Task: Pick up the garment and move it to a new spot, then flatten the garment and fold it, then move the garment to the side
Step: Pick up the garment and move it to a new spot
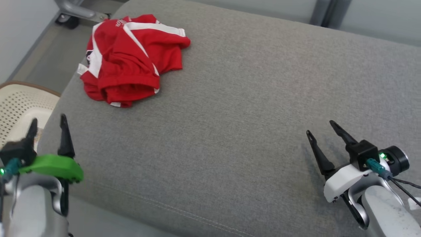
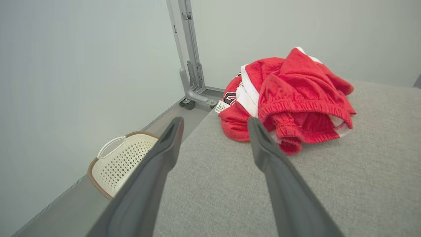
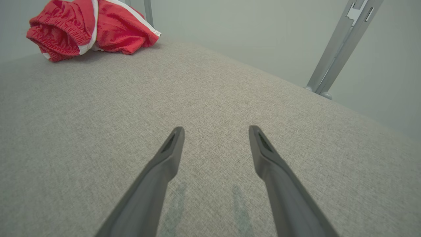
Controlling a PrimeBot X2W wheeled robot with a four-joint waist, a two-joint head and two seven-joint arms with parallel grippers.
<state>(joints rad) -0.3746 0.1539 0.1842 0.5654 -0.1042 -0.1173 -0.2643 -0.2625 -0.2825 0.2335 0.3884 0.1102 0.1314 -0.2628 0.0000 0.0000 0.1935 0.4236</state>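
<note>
First step for me: left claw (image 1: 47, 120) and right claw (image 1: 319, 127) hang released, empty; next, the left must reach the crumpled shorts (image 1: 128, 59) across the cushion (image 1: 230, 115).

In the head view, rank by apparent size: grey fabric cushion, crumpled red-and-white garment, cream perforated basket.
Grey fabric cushion, largest.
Crumpled red-and-white garment, second.
Cream perforated basket, smallest as seen, but cut off by the frame edge.
</note>
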